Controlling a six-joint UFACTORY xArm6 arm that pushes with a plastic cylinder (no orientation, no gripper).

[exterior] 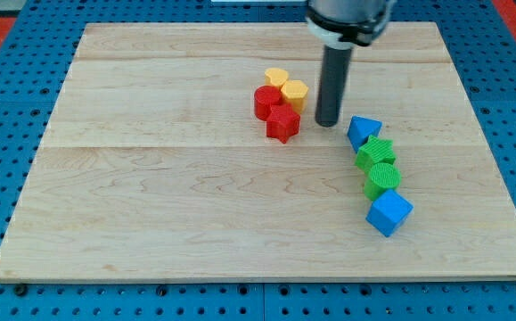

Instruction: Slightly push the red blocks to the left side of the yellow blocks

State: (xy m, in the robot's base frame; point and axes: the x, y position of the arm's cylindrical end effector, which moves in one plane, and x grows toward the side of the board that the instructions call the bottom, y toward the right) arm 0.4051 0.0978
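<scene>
Two red blocks sit a little above the middle of the bench, touching each other: a red cylinder [266, 101] and, just below and to the view's right of it, a red star [282, 124]. Taking that red star as landmark, two yellow blocks lie close above it: a yellow heart-like block [277, 78] toward the view's top, its shape hard to make out, and a yellow hexagon [295, 93] just above the star and touching the cylinder's right side. All four form one tight cluster.

My tip [327, 122] rests on the bench just to the right of the star, apart from it, with a narrow strip of bare wood between. There is no claw on this arm, only the straight dark rod, so nothing opens or closes; the rod's upper housing is cut off by the view's top edge.

Further right of the star, four blocks run in a touching chain downward: a blue triangle-like block [363, 131], a green star [376, 152], a green cylinder [383, 177] and a blue cube [389, 213]. The blocks show ribbed, matte surfaces.

The bench [151, 205] is pale wooden board made of planks, lying on a blue perforated surface [8, 294].
</scene>
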